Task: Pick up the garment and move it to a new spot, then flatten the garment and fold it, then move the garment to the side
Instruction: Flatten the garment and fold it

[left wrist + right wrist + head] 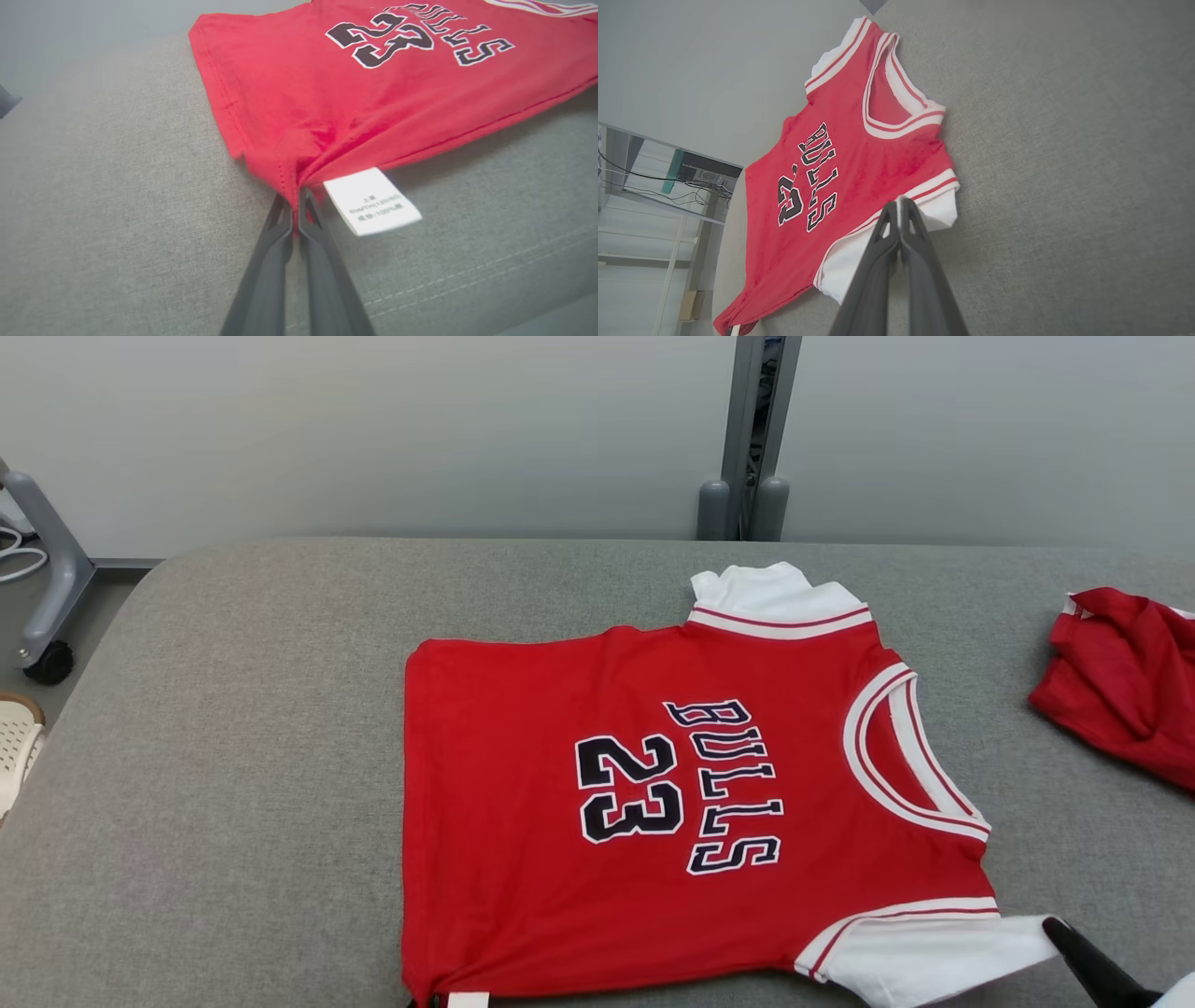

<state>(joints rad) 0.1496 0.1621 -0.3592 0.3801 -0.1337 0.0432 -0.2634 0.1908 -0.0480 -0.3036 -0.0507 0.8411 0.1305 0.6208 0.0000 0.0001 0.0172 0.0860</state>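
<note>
A red Bulls 23 jersey (pixel 653 784) with white sleeves lies spread on the grey upholstered table (pixel 233 756), a little right of the middle in the head view. Its printed side faces up, its collar points toward the robot's right and its hem toward the left. The left gripper (pixel 294 200) has its two dark fingers pressed together on the near hem corner. The red cloth bunches into creases where it enters the tips, and the near side edge rises slightly off the table, with a shadow under it. A white care label (pixel 372 200) hangs from the seam just beside those fingers. The right gripper (pixel 900 205) is likewise closed. Its tips pinch the edge of the near white sleeve (pixel 941 212), just below the red-and-white striped armhole band, and a sliver of white cloth shows between them. In the head view one of its dark fingers reaches in from the lower right corner to that sleeve. A second red garment (pixel 1125 681) lies crumpled at the right edge of the table, well apart from the jersey.
</note>
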